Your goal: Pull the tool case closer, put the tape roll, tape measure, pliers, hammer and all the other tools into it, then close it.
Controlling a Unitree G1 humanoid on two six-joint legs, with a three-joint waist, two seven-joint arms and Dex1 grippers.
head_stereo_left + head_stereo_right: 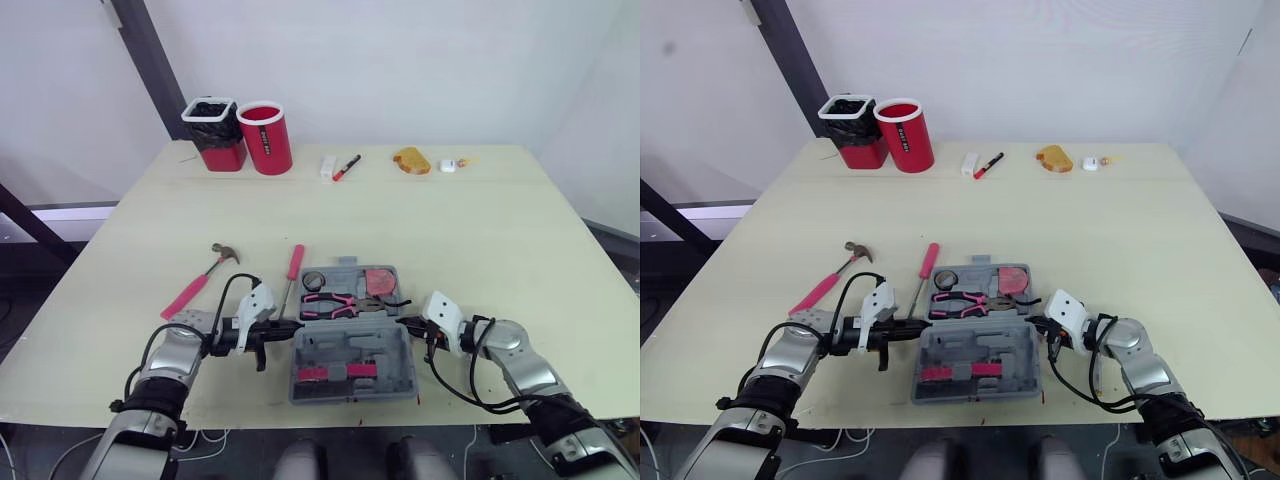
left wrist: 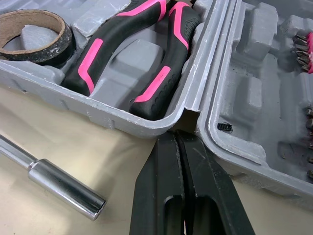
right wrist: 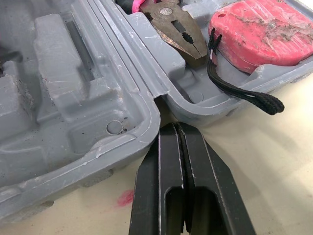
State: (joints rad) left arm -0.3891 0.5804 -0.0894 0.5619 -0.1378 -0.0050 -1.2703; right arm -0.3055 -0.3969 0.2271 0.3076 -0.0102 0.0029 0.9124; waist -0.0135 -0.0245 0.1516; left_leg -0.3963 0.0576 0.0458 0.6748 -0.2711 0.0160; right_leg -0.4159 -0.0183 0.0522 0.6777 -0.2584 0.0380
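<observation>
The grey tool case (image 1: 345, 345) lies open near the table's front edge. Its far half holds the tape roll (image 1: 314, 280), the pink-and-black pliers (image 1: 330, 303) and the red tape measure (image 1: 380, 282). The pink-handled hammer (image 1: 200, 282) and a red screwdriver (image 1: 292, 275) lie on the table to the left of the case. My left gripper (image 1: 290, 325) is shut, its tip touching the hinge on the case's left side (image 2: 190, 115). My right gripper (image 1: 403, 322) is shut too, its tip at the hinge on the right side (image 3: 161, 93).
At the back left stand a red cup (image 1: 265, 137) and a white-rimmed red container (image 1: 214, 132). A white block (image 1: 328, 167), a red marker (image 1: 346, 167), a yellow item (image 1: 411, 160) and a small white piece (image 1: 448, 166) lie along the far edge.
</observation>
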